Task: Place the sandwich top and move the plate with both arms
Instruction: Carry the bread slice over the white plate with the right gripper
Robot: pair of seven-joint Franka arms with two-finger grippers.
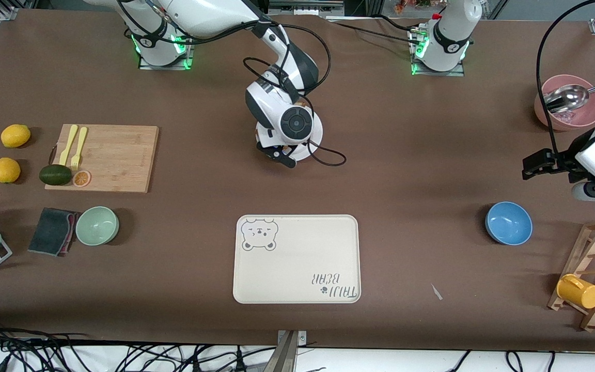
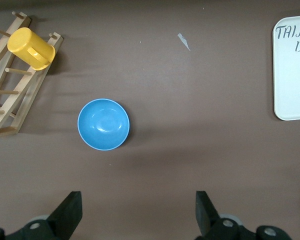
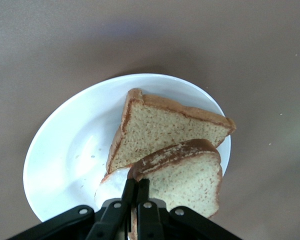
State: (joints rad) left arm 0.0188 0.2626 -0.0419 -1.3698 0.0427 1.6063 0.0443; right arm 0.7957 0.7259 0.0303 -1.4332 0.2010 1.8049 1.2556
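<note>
Now we hold sandwich top (image 3: 182,172) pinched in right gripper (image 3: 135,192) over plate (image 3: 65,150), above tan slice (image 3: 165,127) near table's middle. Left gripper (image 2: 137,212) waits, fingers apart, over blue bowl (image 2: 103,124). Risk: edge-pinched slice tilts, lands skewed off tan slice.

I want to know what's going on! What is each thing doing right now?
Right pincer: shut on the sandwich top, over the plate.
Sandwich top: held tilted above the darker bread slice.
Darker bread slice: lying on the plate.
Plate: on the table.
Left pincer: open, waiting above the table by the blue bowl.
Blue bowl: upright, empty.
</note>
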